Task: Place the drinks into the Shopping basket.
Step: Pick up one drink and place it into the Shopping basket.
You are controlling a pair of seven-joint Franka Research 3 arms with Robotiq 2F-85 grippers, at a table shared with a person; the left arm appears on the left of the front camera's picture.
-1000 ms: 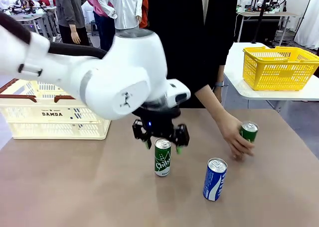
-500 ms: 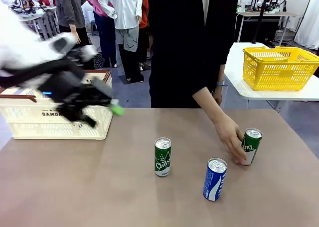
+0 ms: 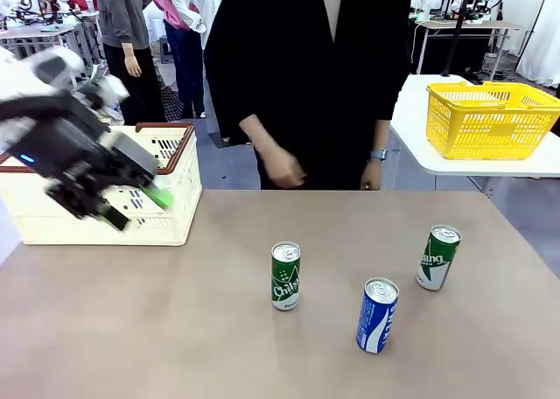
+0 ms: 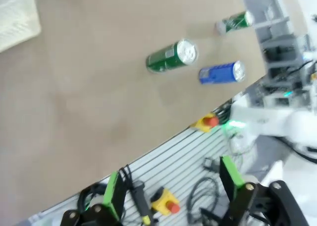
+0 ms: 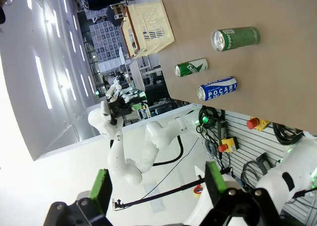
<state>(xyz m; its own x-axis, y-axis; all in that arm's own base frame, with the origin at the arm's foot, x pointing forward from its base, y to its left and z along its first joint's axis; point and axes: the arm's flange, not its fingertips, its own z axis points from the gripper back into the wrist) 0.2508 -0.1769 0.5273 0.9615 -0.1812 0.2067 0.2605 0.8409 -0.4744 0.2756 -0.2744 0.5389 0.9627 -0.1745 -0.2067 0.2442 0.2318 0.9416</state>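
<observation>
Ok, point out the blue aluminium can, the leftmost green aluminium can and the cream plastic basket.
Blue aluminium can (image 3: 377, 316), front view, label middle.
Leftmost green aluminium can (image 3: 285, 278), front view, white script.
Cream plastic basket (image 3: 179, 228), front view, slotted front wall.

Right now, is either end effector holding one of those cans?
Left end effector: open, holding nothing.
Right end effector: open, holding nothing.

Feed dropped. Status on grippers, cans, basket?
Left gripper open, empty, near basket. Right gripper open, empty. Three upright on table: green can, second green can, blue can. Nothing blocking.
</observation>
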